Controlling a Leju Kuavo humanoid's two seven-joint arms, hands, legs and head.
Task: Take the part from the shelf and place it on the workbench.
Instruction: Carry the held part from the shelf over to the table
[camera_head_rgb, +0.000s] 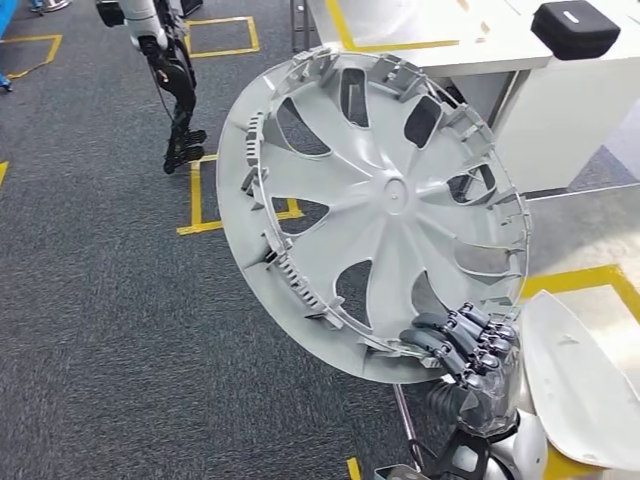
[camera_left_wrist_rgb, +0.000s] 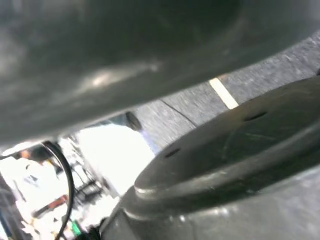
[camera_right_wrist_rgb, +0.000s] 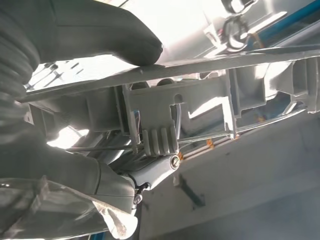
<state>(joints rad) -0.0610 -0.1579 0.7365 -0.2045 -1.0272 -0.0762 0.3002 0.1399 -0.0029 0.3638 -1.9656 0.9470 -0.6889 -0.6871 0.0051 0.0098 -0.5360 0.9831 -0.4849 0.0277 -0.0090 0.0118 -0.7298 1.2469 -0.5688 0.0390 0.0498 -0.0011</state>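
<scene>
The part is a large grey wheel cover (camera_head_rgb: 377, 200) with spokes and clips around its rim, held tilted in the air over the dark carpet. My right hand (camera_head_rgb: 468, 350) grips its lower rim, dark fingers curled over the edge. In the right wrist view the thick grey thumb (camera_right_wrist_rgb: 98, 30) presses on one side of the wheel cover's rim (camera_right_wrist_rgb: 162, 120) and the fingers (camera_right_wrist_rgb: 68, 175) lie against the other. The white workbench (camera_head_rgb: 423, 30) stands beyond the cover at the upper right. In the left wrist view my left hand (camera_left_wrist_rgb: 113, 55) is a blurred grey mass, its pose unclear.
A black case (camera_head_rgb: 575, 28) lies on the workbench. Another robot (camera_head_rgb: 170, 70) stands on the carpet at the upper left. Yellow tape squares (camera_head_rgb: 198, 195) mark the floor. A white curved panel (camera_head_rgb: 573, 380) sits at the lower right, close to my right hand.
</scene>
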